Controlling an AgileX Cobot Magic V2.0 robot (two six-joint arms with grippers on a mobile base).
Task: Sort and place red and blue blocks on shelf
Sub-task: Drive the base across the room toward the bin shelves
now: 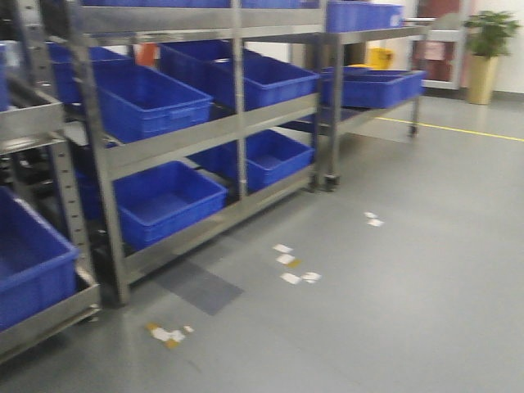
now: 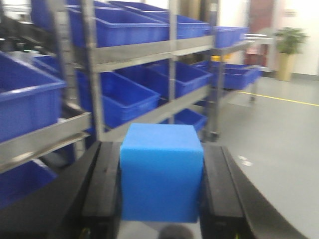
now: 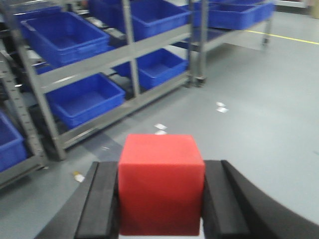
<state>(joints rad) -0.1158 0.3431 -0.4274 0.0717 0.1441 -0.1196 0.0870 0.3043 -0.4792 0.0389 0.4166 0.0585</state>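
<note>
The left gripper [image 2: 160, 149] pinches the blue block [image 2: 162, 172] squarely between its two black fingers [image 2: 102, 184]. The right gripper [image 3: 160, 167] clamps the red block [image 3: 160, 184] the same way. Each block sits upright and fills the gap. Both hang in the air, well apart from the shelf [image 1: 205, 139], with bare floor [image 1: 393, 311] between.

By my reading, the step in hand is the carry to the shelf. To do it well, hold both grips firm and level while the base drives, and stop square to the shelf. Only then reach out, one arm at a time, so the two colours go to separate spots. Come in above a shelf level, clear of the walls of the blue bins [image 1: 151, 98], and lower before letting go.

Those bins look empty. Where their bottoms show, in the front and right wrist views, nothing lies in them. The upper ones hide their insides.
</note>
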